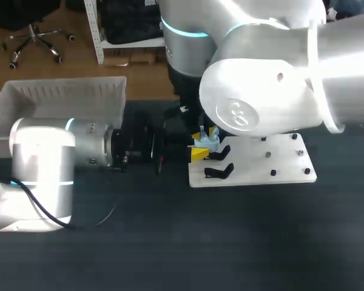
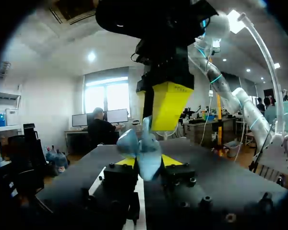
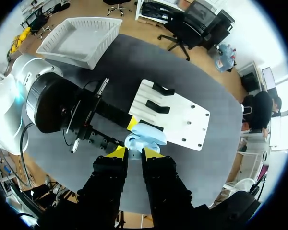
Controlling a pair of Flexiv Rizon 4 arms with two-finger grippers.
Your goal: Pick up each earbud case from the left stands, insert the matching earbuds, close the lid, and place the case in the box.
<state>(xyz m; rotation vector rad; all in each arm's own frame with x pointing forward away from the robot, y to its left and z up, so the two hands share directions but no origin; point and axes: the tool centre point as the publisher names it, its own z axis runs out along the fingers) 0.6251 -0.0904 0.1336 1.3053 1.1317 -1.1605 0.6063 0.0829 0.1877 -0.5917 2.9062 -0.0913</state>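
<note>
A light blue earbud case hangs open over the left edge of the white stand board. My left gripper comes in level from the left and is shut on the case body. From above, my right gripper is shut on the case's open top; I cannot tell whether it touches the lid or an earbud. In the left wrist view the right gripper hangs right over the case. In the right wrist view one fingertip of the left gripper shows beside the case.
Three black stands stand bare on the board's left part, and several black pegs dot its right part. The white box sits at the back left, behind my left arm. Dark table surface lies in front.
</note>
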